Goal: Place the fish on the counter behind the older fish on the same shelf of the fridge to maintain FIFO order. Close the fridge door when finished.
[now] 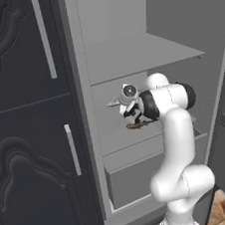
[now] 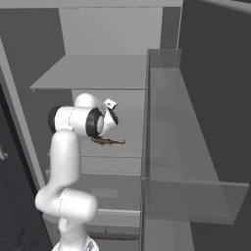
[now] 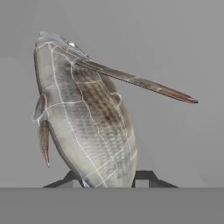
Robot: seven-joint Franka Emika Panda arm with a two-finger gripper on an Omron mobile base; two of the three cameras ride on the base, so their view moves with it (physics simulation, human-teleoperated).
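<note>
My gripper (image 3: 107, 181) is clamped on the grey fish (image 3: 85, 118), holding it inside the fridge (image 1: 124, 32) above the shelf (image 2: 122, 149). The brown fish (image 2: 109, 141) lies near the shelf's front edge. I should carry mine past it toward the back edge, lower it gently, then let go.

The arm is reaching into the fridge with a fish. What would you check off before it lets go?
1. Silvery-grey fish held between the jaws: ok.
2. Tall grey fridge open: ok.
3. Slim golden-brown older fish lying on the light-grey shelf above the drawer: ok.
4. Gripper at that shelf's height, not the higher one: ok.
5. Grey fish behind the brown one: cannot tell.
6. Flat grey fridge door clear of the arm: ok.
</note>
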